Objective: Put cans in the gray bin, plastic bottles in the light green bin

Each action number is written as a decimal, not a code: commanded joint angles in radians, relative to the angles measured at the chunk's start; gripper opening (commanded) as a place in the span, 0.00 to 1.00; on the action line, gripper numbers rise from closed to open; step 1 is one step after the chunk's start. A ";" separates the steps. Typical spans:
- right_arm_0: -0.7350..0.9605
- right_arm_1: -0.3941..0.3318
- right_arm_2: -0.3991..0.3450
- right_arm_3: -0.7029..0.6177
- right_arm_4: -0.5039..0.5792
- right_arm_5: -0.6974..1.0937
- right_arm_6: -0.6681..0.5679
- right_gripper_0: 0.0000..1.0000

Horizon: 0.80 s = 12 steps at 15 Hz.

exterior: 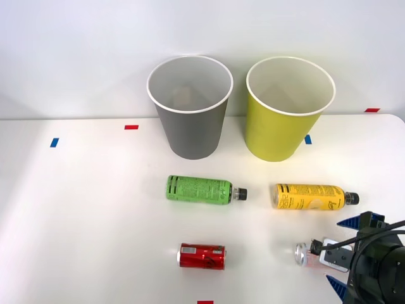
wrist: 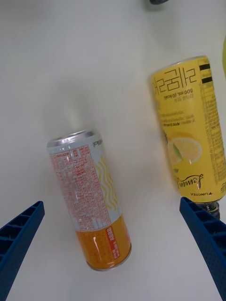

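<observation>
White tabletop [exterior: 76, 221], matte, carries everything. Front view: gray bin [exterior: 190, 107] at 12 o'clock of the table's middle, light green bin [exterior: 289, 109] just beside it toward 1 o'clock, both upright with open mouths; a plain pale wall stands behind them. Green-label bottle [exterior: 199, 189] lies on its side near centre, cap pointing to 3 o'clock. Yellow-label bottle [exterior: 310, 197] lies parallel, farther toward 3 o'clock. Red can [exterior: 202, 256] lies at 6 o'clock of the green bottle. Slim orange-and-pink can [exterior: 305, 254] lies at 5 o'clock, silver top showing, the rest hidden under the right gripper [exterior: 351, 253]. Small blue and red tape marks [exterior: 131, 126] dot the table.

Right wrist view: right gripper [wrist: 113, 244] has its blue ribbed fingers [wrist: 205, 235] spread wide, touching nothing. Slim can [wrist: 89, 200] lies between them, tilted off the fingers' line. Yellow bottle [wrist: 193, 127] lies close beside one finger.

Judgement: the step in hand is grasping the slim can. Doing it well means turning the wrist so the fingers close square across the can's body, centring on it, and keeping the far finger clear of the yellow bottle. A round can on a smooth top may roll if nudged on one side first. Destination: gray bin.
</observation>
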State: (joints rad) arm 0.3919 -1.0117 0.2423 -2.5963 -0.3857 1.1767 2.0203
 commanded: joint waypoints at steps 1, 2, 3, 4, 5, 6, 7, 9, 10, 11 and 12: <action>-0.047 0.042 0.000 -0.022 -0.012 0.204 0.023 1.00; -0.071 0.062 0.000 -0.022 -0.038 0.261 0.032 1.00; -0.102 0.084 0.000 -0.022 -0.061 0.307 0.041 1.00; -0.128 0.100 0.000 -0.022 -0.084 0.337 0.052 1.00; -0.162 0.117 0.000 -0.022 -0.122 0.353 0.066 1.00; -0.188 0.125 0.005 -0.018 -0.148 0.353 0.077 1.00; -0.219 0.136 0.015 0.005 -0.160 0.353 0.118 1.00; -0.269 0.143 0.037 0.053 -0.151 0.353 0.218 1.00; -0.288 0.143 0.046 0.076 -0.151 0.353 0.251 1.00; -0.298 0.142 0.054 0.087 -0.150 0.354 0.267 1.00; -0.306 0.140 0.066 0.090 -0.142 0.359 0.267 1.00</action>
State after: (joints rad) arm 0.0956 -0.8698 0.2964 -2.5135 -0.5348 1.5319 2.2821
